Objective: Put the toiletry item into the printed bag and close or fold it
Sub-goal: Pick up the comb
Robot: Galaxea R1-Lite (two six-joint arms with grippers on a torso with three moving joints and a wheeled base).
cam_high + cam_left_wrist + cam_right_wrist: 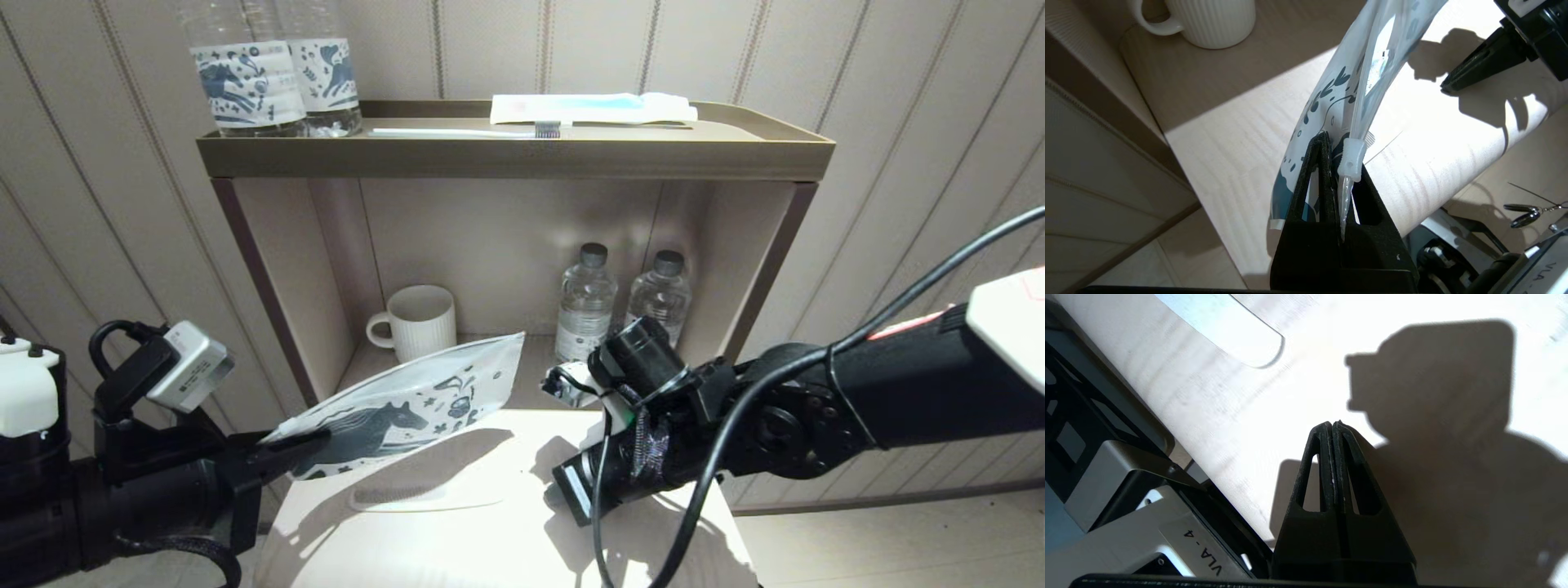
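In the head view, four water bottles are showing: two with blue horse labels (273, 77) sitting at the left end of the top shelf tray (514, 155), two plain ones (624, 298) standing in the cubby below, right of one ribbed mug (416, 321). One toothbrush (465, 131) and one wrapped packet (592, 107) are lying on the tray. One printed bag (404, 408) is hanging tilted over the table's (506, 539) left edge, pinched by the left gripper (314, 441). One white comb (424, 496) is lying beneath it near the front-left corner, outside the bag. The right gripper (571, 494) is hovering over the table's right side.

In the left wrist view, the fingers are clamping the bag's zip edge (1349, 161).

In the right wrist view, the fingers are pressing together, empty, above bare tabletop, the comb's handle (1224, 324) lying apart from them.
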